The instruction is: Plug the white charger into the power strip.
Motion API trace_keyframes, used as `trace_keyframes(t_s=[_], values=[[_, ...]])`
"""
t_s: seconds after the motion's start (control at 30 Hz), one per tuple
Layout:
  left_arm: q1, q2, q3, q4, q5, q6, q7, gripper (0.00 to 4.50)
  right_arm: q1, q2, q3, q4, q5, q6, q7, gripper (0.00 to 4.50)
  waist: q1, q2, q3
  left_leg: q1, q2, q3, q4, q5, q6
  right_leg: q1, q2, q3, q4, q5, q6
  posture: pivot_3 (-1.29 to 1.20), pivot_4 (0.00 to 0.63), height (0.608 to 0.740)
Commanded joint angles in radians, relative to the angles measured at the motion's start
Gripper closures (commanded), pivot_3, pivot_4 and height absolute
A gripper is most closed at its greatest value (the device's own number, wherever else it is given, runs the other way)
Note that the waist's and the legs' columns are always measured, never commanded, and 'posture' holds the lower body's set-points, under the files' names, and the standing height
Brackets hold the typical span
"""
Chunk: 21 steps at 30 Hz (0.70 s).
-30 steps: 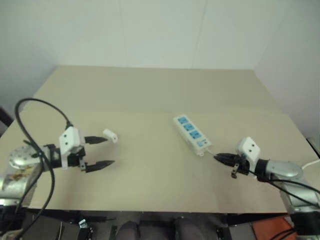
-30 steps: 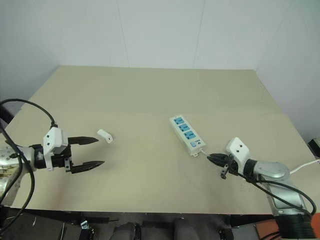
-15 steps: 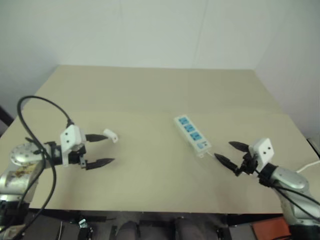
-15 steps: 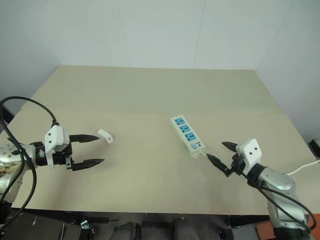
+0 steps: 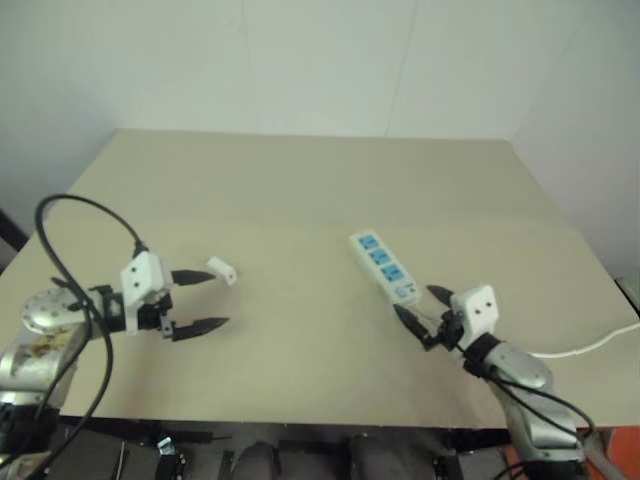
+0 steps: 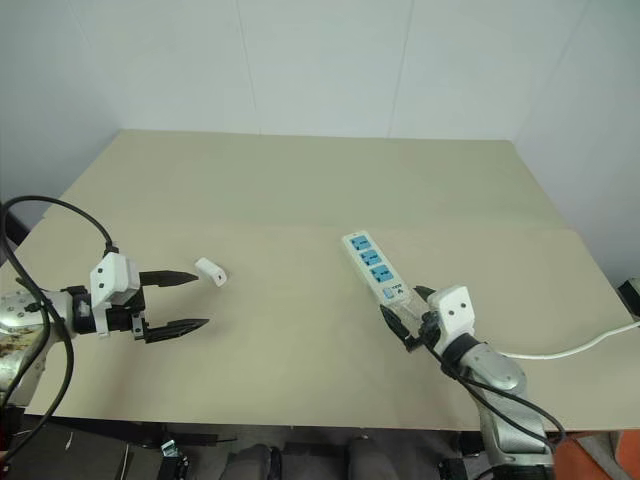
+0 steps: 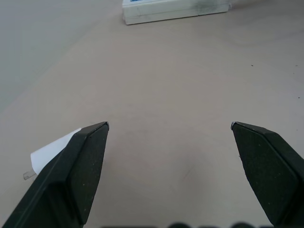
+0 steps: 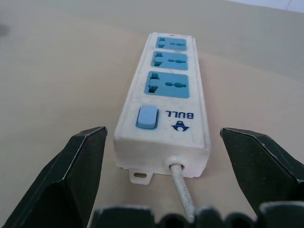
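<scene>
While nothing is held yet: both arms are lining up, one on each thing.
Charger (image 5: 221, 270): lies loose on the table (image 5: 300, 190), just beyond the tip of the left gripper's far finger, prongs not clear to see.
Strip (image 5: 384, 266): lies flat at mid-table, three blue sockets up, cord end toward the right gripper.
Left gripper (image 5: 200, 300): fingers spread wide, empty, aimed slightly to one side of the charger.
Right gripper (image 5: 420, 312): fingers spread wide, empty, one on either side of the strip's cord end, not touching.
Step in hand: probably bracing the strip and picking up the charger.
Doing it well: close the right fingers on the strip's side walls, clear of cord and switch (image 8: 146, 117); shift the left gripper so the charger sits between its fingers before closing.
</scene>
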Motion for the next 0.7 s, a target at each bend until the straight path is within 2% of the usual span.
trace_keyframes(t_s=[0.03,0.33,0.67,0.7], values=[[0.001,0.004,0.012,-0.034,-0.008,-0.013,0.003,0.0,-0.016,0.02,0.018,0.007,-0.033,-0.037,-0.042,0.03,0.0,0.0,0.0,0.0,0.0,0.0,0.0,0.0,0.0,0.0,0.0,0.0,0.0,0.0,0.0,0.0,0.15,0.74],[0.013,0.0,0.014,-0.042,-0.005,-0.015,0.02,0.0,-0.058,0.1,0.009,0.054,-0.022,-0.012,-0.142,0.03,-0.001,0.0,0.0,0.0,0.0,0.0,0.0,0.0,0.0,0.0,0.0,0.0,0.0,0.001,-0.002,0.0,0.15,0.74],[0.024,-0.002,0.014,-0.043,-0.002,-0.019,0.028,0.0,-0.027,0.114,0.049,0.067,-0.079,-0.039,-0.175,0.03,-0.001,0.0,0.0,0.0,0.0,0.0,0.0,0.0,0.0,0.0,0.0,0.0,0.0,0.002,-0.003,0.0,0.15,0.74],[0.023,-0.002,0.014,-0.042,-0.002,-0.02,0.028,0.0,-0.029,0.115,0.048,0.07,-0.081,-0.034,-0.178,0.2,-0.001,0.0,0.0,0.0,0.0,0.0,0.0,0.0,0.0,0.0,0.0,0.0,0.0,0.002,-0.003,0.0,0.15,0.74]])
